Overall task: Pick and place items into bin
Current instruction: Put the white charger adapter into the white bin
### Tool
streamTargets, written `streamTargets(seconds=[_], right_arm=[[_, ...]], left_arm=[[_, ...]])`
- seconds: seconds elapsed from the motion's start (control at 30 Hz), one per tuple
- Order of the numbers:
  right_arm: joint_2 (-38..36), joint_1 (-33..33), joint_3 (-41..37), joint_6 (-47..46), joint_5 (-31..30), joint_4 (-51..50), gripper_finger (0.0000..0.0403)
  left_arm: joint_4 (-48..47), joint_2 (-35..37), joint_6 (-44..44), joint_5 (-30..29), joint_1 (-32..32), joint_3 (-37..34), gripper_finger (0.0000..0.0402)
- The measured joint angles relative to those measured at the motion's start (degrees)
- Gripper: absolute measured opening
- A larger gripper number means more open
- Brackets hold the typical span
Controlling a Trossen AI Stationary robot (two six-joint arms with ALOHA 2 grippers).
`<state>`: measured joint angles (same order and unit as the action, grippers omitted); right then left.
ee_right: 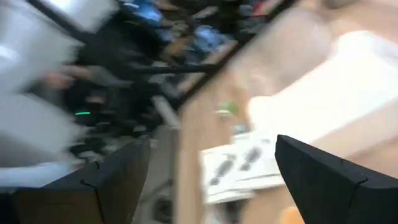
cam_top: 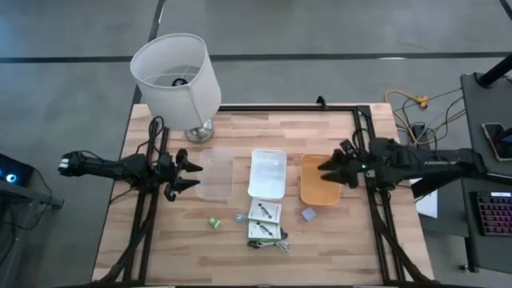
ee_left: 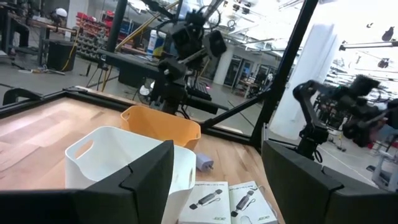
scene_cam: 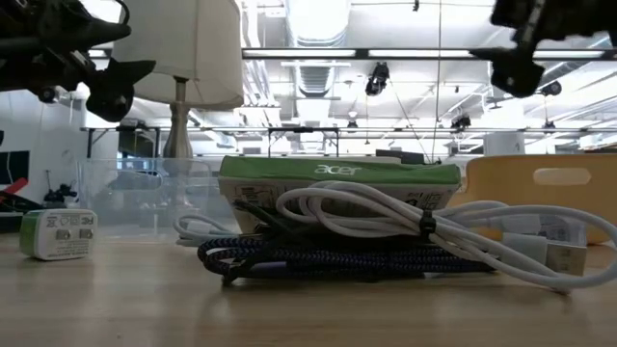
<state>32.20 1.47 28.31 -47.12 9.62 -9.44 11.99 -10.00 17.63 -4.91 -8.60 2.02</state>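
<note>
Cable bundle point(scene_cam: 386, 236) under packets point(cam_top: 264, 220) — between open left claw point(cam_top: 190, 174), open right claw point(cam_top: 326, 174), touching neither.

Lab: exposed ceiling ducts point(scene_cam: 318, 72), equipment racks point(ee_left: 93, 43)

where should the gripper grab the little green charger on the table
Across the green charger's two flat side faces, coming straight down from above. It's a small blocky plug lying alone on bare wood, apart from the packets, so open fingers fit either side. The left gripper is nearer.
</note>
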Motion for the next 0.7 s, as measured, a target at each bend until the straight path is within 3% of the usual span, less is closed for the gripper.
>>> streamTargets(seconds=[0.07, 0.27, 0.37, 0.57, 0.7], right_arm=[[4.04, 0.05, 5.46, -2.00, -3.27, -1.53, 0.0327], [17.65, -4.86, 20.35, -3.64, 0.44, -3.61, 0.0327], [27.31, -7.68, 27.61, 3.05, -3.11, -9.52, 0.0327], [42.82, -8.12, 48.62, 4.55, -6.91, -39.58, 0.0327], [50.55, -10.81, 60.82, 12.26, -8.29, -61.50, 0.0327]], left_arm=[[-0.03, 0.00, 0.00, -0.02, 0.00, 0.00, 0.0228], [-0.02, -0.02, 0.00, -0.01, 0.01, 0.00, 0.0228], [-0.05, -0.03, 0.00, -0.02, 0.00, 0.00, 0.0228], [0.02, 0.02, 0.00, -0.02, 0.00, 0.00, 0.0228], [-0.02, 0.00, 0.00, 0.00, 0.01, 0.00, 0.0228]])
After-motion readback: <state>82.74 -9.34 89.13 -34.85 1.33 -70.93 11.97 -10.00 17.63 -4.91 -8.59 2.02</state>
